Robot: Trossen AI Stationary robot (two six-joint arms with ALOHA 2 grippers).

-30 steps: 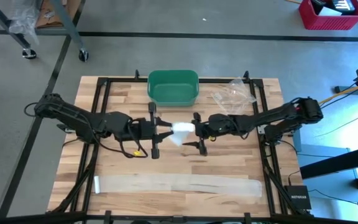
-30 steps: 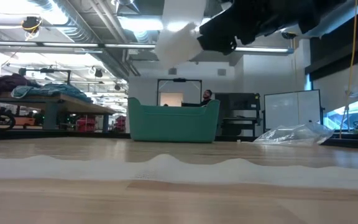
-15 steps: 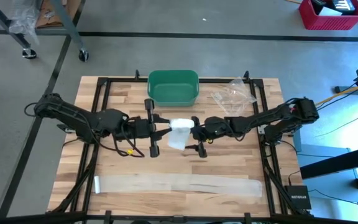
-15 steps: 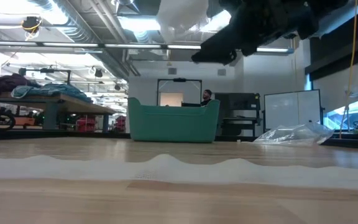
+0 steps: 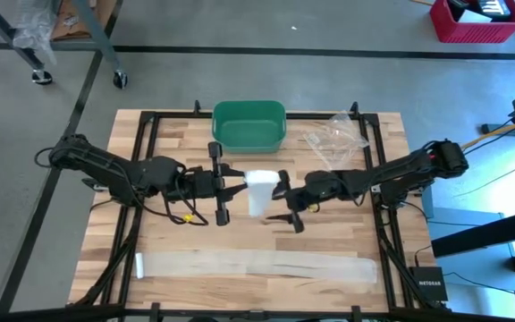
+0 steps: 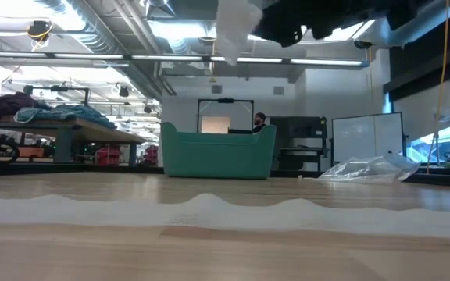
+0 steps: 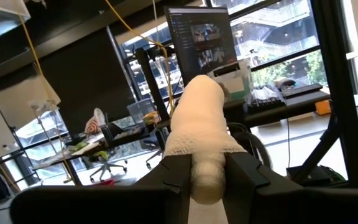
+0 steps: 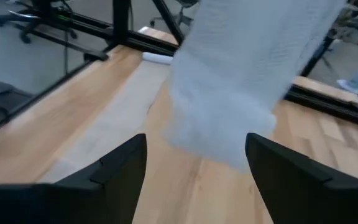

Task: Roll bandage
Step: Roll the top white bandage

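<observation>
A flat bandage strip lay along the near edge of the bench; in the low view it showed only as a pale rippled band. Mid-bench, raised, the left claw was clamped on the rolled bandage, its loose end hanging, while the right claw stood wide just beside it, holding nothing. Farther back sat a green bin and crumpled clear plastic; a black box at the bench's right edge read "NETGEAR".
</observation>
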